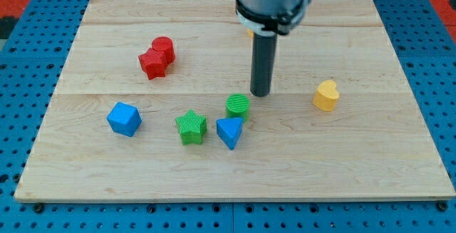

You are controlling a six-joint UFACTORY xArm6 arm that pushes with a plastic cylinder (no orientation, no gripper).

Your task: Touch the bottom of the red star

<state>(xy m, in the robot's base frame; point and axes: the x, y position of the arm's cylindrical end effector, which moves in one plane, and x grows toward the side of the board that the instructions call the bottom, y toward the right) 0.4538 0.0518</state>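
The red star (152, 63) lies on the wooden board (356, 162) at the upper left, touching a red cylinder (164, 48) just above and to its right. My tip (260, 93) rests on the board near the middle, well to the right of the red star and slightly lower. It sits just above and to the right of the green cylinder (238, 106), apart from it.
A green star (191, 127) and a blue triangle (230, 132) lie below the green cylinder. A blue cube (124, 119) is at the left. A yellow heart (326, 95) is at the right. A yellow block is mostly hidden behind the arm (271, 5).
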